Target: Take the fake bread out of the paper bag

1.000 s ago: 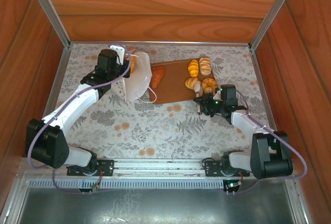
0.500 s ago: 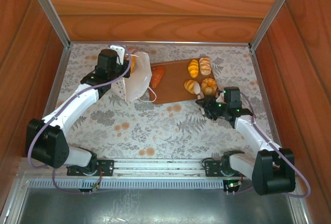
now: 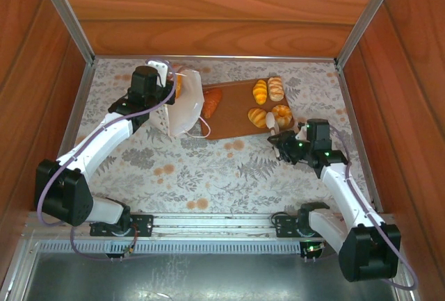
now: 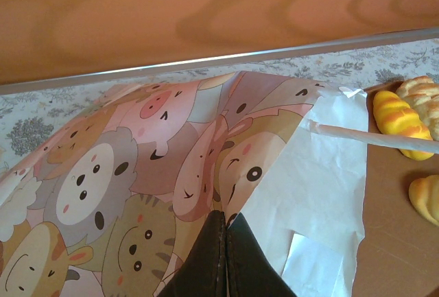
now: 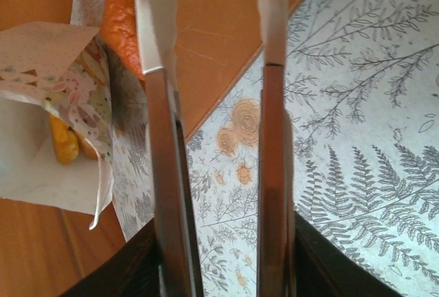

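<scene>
Top view: fake bread (image 3: pixel 268 103) is mostly out on the board (image 3: pixel 233 121), past halfway I'd guess. The left arm stretches far to the tipped paper bag (image 3: pixel 186 106).
Left wrist: left tool (image 4: pixel 225 242) pinched together on the bag's paper.
Right wrist: right tool (image 5: pixel 211 9) apart, empty, low over the worktop (image 5: pixel 357 105); a couple of breads are inside the bag.

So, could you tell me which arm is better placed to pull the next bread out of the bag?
Right. The right gripper is open and empty by the board; the left gripper is shut on the paper bag, with bread visible inside.
</scene>
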Robot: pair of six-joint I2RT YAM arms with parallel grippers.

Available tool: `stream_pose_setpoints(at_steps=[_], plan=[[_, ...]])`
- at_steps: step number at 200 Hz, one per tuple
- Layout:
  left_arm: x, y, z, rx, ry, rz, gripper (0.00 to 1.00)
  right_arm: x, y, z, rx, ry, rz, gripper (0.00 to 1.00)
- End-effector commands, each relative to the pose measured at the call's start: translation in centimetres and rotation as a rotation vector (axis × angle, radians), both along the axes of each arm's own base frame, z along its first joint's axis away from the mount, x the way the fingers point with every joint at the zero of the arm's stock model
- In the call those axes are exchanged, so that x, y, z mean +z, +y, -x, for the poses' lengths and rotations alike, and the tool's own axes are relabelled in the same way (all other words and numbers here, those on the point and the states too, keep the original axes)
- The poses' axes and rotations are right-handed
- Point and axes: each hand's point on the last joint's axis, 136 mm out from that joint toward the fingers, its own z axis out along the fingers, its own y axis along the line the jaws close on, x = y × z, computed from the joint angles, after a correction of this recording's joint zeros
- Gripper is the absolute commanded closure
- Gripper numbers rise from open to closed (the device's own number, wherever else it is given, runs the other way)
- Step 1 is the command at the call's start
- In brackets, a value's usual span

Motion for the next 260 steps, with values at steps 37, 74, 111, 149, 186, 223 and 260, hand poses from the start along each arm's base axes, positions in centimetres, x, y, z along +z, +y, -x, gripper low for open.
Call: stream_pose_setpoints(at_steps=[37,74,111,149,186,223,260], plan=[[0.8,-0.4,-0.3,-0.002,-0.019,0.032,1.0,3.2,1.9,0.0,0.116,-0.081,-0.02,0.61],[1.0,-0.4,-0.3,-0.002,-0.02,0.035,1.0,2.9,3.8,-0.1,0.187,-0.074,-0.016,0.62],[0.9,-0.4,-0.2,-0.001,-0.018,0.031,1.0,1.8,5.4,-0.8,0.238,-0.04,-0.007,0.63],[0.9,-0.3,-0.2,0.003,-0.02,0.026,1.0,0.5,5.6,-1.5,0.244,0.002,0.01,0.63],[1.0,-0.2,-0.2,0.001,-0.024,0.022,1.0,-0.4,5.7,-2.2,0.251,0.028,0.033,0.63],[1.2,-0.2,-0.1,0.002,-0.028,0.019,1.0,-1.2,6.0,-2.9,0.269,0.054,0.04,0.64],[1.2,-0.1,-0.1,0.003,-0.029,0.018,1.0,-2.0,5.9,-3.4,0.268,0.074,0.056,0.64]])
